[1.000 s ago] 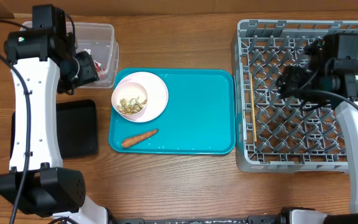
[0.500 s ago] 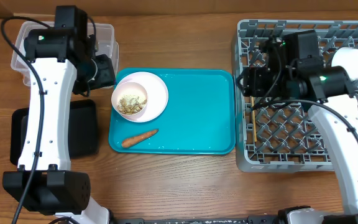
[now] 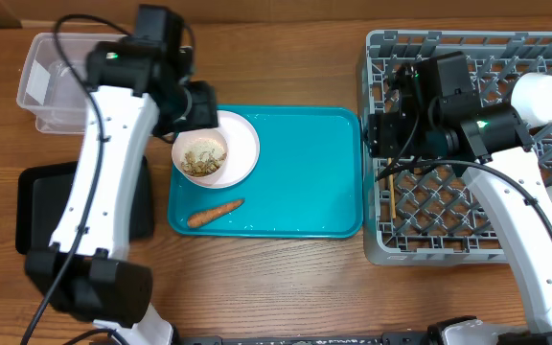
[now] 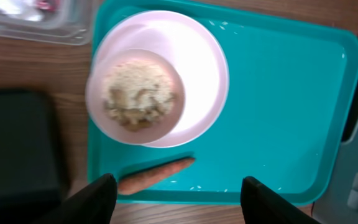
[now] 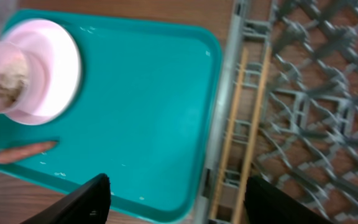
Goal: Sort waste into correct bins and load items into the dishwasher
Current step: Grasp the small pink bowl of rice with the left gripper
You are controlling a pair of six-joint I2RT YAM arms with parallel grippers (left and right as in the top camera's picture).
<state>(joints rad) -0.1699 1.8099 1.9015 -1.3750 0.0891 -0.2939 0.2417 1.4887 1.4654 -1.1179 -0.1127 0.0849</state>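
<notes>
The pale-pink bowl [image 3: 238,144] sits on the teal tray and holds beige food scraps [image 3: 204,158]. The carrot piece [image 3: 215,212] lies below it on the tray. My left gripper [image 3: 195,105] is open and empty, above the bowl's upper left edge. In the left wrist view the bowl [image 4: 191,68], scraps [image 4: 138,99] and carrot [image 4: 157,174] lie ahead of the open fingers [image 4: 179,199]. My right gripper [image 3: 377,134] is open and empty over the left rim of the grey rack [image 3: 468,220]. The chopsticks [image 3: 390,177] lie in the rack, also in the right wrist view [image 5: 241,124].
The clear tub [image 3: 56,81] stands at the back left, with the black tray [image 3: 32,206] in front of it. The teal tray [image 3: 305,172] fills the middle. White bowls [image 3: 537,96] sit in the rack's right side. The wrapper and tissue are not clearly visible.
My left arm has swung right from the clear tub to above the pink bowl. My right arm has moved left from the rack's middle to its left rim.
</notes>
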